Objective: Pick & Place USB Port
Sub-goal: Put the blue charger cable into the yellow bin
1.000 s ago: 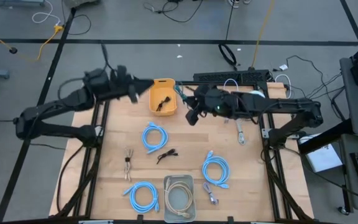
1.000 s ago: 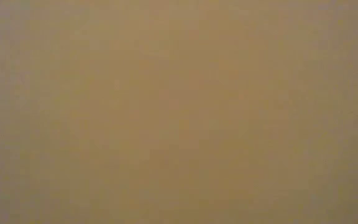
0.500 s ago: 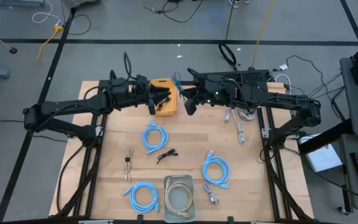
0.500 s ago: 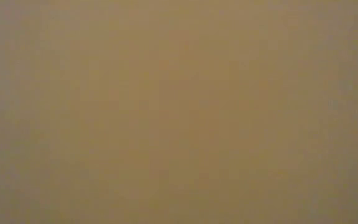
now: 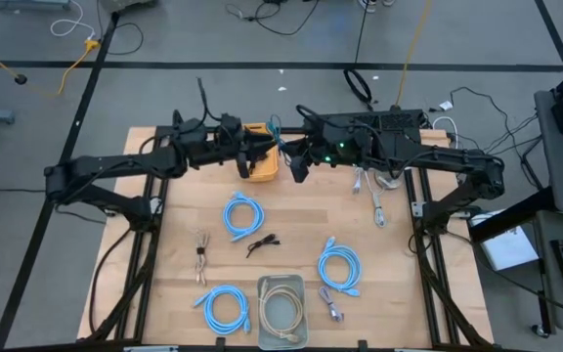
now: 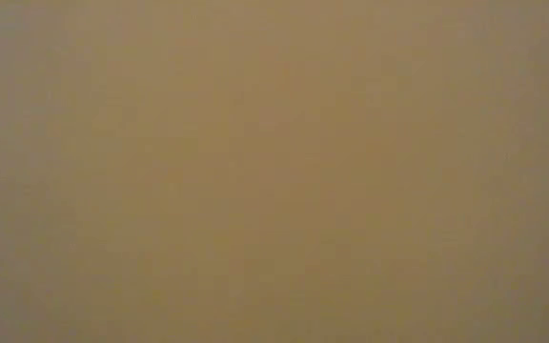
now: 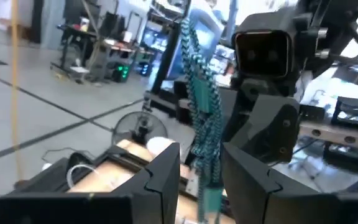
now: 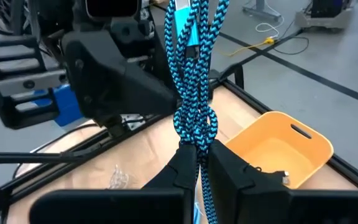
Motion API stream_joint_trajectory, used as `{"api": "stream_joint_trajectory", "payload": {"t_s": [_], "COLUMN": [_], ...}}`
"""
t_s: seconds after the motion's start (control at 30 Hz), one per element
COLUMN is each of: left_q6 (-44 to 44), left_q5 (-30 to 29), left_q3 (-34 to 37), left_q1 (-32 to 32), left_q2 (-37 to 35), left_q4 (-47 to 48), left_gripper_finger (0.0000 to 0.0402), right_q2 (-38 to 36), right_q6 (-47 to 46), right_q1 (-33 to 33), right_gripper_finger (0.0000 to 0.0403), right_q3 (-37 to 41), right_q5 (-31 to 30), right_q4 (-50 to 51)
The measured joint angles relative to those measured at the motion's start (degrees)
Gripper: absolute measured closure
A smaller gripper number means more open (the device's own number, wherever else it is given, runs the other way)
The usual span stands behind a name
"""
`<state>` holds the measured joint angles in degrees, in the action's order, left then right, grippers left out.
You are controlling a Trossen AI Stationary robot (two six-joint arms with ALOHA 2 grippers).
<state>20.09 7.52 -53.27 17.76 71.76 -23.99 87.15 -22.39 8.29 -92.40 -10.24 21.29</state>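
Observation:
A teal-and-black braided USB cable [image 8: 194,74], bundled and knotted, is held in my right gripper [image 8: 197,155], which is shut on it just right of the orange bin [image 5: 267,176] near the table's far edge. In the high view the cable [image 5: 279,128] rises from my right gripper [image 5: 296,161]. My left gripper [image 7: 201,155] is open over the bin [image 8: 278,146], facing the right one. Its fingers stand on either side of the hanging cable [image 7: 201,118]; whether they touch it, I cannot tell. The low view shows only a flat tan field. My right gripper pinches the cable bundle between its two fingers [image 8: 229,168], just below the knot [image 8: 194,127]. Several strands run through the hold. The bundle is lifted clear of the table and stands out beyond the fingertips.
A black cable [image 8: 272,174] lies in the orange bin. On the table are three blue coiled cables [image 5: 242,213] [image 5: 340,266] [image 5: 225,305], a clear tray with a white cable [image 5: 281,308], small dark cables [image 5: 262,242] [image 5: 201,256] and white cables [image 5: 377,196].
My left arm has swung toward the table's right, from left of the orange bin to over it, closing in on the cable and the right gripper. My right gripper has moved a little toward the far edge, still shut on the cable.

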Motion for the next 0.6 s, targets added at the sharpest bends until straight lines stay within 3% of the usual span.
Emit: {"api": "stream_joint_trajectory", "payload": {"t_s": [0.43,0.5,0.6], "left_q6": [2.99,4.31,5.11], "left_q5": [-0.09,-0.21,-0.24], "left_q3": [-5.98,-6.47,-6.69], "left_q1": [-0.17,0.26,0.35], "left_q2": [4.05,4.07,4.07], "left_q4": [1.57,4.04,5.90], "left_gripper_finger": [0.0285,0.0298,0.0352], "right_q2": [-0.02,-0.02,0.02], "right_q6": [0.59,0.59,0.92], "right_q1": [-0.09,-0.11,-0.07], "right_gripper_finger": [0.0388,0.0388,0.0387], "right_q3": [0.00,0.00,0.02], "right_q5": [1.13,1.00,1.16], "right_q4": [0.03,0.24,0.56]}}
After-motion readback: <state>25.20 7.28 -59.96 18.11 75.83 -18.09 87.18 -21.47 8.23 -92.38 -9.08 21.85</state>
